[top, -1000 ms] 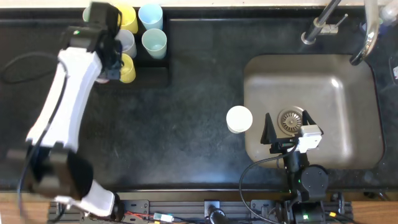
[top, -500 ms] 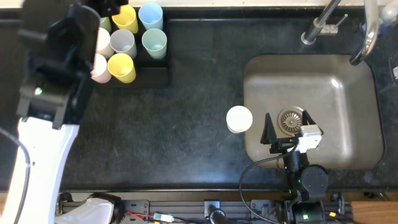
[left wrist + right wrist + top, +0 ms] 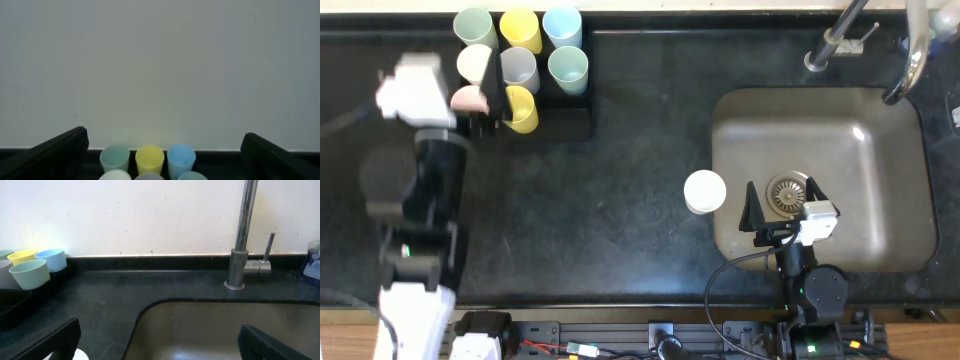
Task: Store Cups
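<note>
A black tray (image 3: 575,112) at the counter's back left holds several upright cups: green (image 3: 475,25), yellow (image 3: 520,28), light blue (image 3: 562,25), cream (image 3: 474,62), grey (image 3: 520,68), teal (image 3: 568,68), pink (image 3: 468,98) and a second yellow (image 3: 522,110). My left gripper (image 3: 165,136) hangs open and empty, raised on the near side of the tray and facing the wall, with the green cup (image 3: 115,156), yellow cup (image 3: 149,157) and blue cup (image 3: 181,156) low ahead. A white cup (image 3: 704,191) stands alone on the counter by the sink's left rim. My right gripper (image 3: 778,207) stays open and empty over the sink, just right of it.
The steel sink (image 3: 880,130) fills the right side, with a drain (image 3: 787,192) and a faucet (image 3: 242,235) at the back. A dark bottle (image 3: 312,262) stands at the far right. Bare black counter (image 3: 610,220) lies between the tray and the sink.
My left arm has risen and turned its gripper to face the wall. The right arm and white cup have not moved.
</note>
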You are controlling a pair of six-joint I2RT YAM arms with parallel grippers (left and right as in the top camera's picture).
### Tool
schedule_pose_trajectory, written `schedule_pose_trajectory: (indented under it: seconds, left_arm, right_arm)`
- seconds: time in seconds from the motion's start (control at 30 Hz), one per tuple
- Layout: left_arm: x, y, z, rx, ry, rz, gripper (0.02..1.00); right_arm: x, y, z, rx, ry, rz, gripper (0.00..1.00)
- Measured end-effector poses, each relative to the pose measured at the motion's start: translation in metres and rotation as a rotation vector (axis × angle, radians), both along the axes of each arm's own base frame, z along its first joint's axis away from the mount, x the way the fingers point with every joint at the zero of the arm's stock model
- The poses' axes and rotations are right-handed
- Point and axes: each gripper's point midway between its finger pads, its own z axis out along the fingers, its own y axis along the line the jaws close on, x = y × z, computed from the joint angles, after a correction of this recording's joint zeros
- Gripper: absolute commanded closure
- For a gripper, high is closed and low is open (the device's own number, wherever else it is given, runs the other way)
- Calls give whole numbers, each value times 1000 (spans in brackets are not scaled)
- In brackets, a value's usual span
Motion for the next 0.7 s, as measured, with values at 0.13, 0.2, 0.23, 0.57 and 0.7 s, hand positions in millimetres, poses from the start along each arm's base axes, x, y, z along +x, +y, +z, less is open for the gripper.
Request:
schedule_pose_trajectory:
  seconds: [0.13, 0.2, 0.23, 0.57, 0.7]
  left_arm:
    - [-39, 3, -25, 5, -33, -6, 18]
    - [-55, 2, -35, 6, -54, -12, 18]
    - [-62, 1, -42, 6, -61, -13, 18]
    - [-105, 2, -116, 6, -135, -14, 18]
    - [-104, 1, -148, 6, -95, -18, 18]
  right_arm:
    - [0, 0, 0, 0, 0, 0, 3]
    - [0, 0, 0, 0, 0, 0, 3]
    - [0, 0, 0, 0, 0, 0, 3]
    - [0, 0, 0, 0, 0, 0, 5]
    - [0, 0, 0, 0, 0, 0, 3]
